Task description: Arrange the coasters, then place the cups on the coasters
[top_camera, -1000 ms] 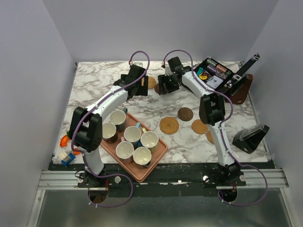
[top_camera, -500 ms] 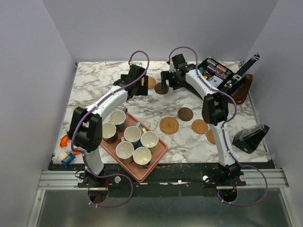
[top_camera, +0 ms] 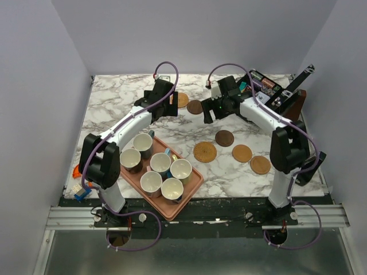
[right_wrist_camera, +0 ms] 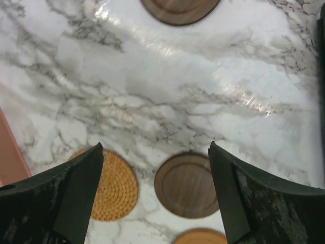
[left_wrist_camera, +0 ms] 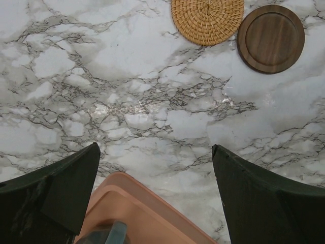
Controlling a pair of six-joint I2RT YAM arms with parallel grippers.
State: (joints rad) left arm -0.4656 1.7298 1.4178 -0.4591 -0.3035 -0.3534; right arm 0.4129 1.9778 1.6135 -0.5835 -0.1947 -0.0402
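Observation:
Six cups (top_camera: 160,164) with cream insides stand together on the salmon-pink tray (top_camera: 194,186) at the front left. At the back a woven tan coaster (top_camera: 183,100) and a dark brown coaster (top_camera: 195,106) lie side by side, also seen as the woven coaster (left_wrist_camera: 207,20) and dark coaster (left_wrist_camera: 270,38). In the middle lie a woven coaster (top_camera: 205,152), a dark one (top_camera: 224,138) and two tan ones (top_camera: 242,153). My left gripper (top_camera: 166,107) hangs open and empty just left of the back pair. My right gripper (top_camera: 209,113) is open and empty, right of the dark back coaster, above bare marble (right_wrist_camera: 152,101).
A black case of small parts (top_camera: 261,86) and a brown object (top_camera: 293,109) sit at the back right. A black stand (top_camera: 304,166) is at the right edge. Small coloured toys (top_camera: 81,190) lie off the front left corner. Walls close in the table's sides and back.
My right gripper opened, left the dark brown coaster flat beside the woven one at the back, and drew away to the right. The left arm barely moved.

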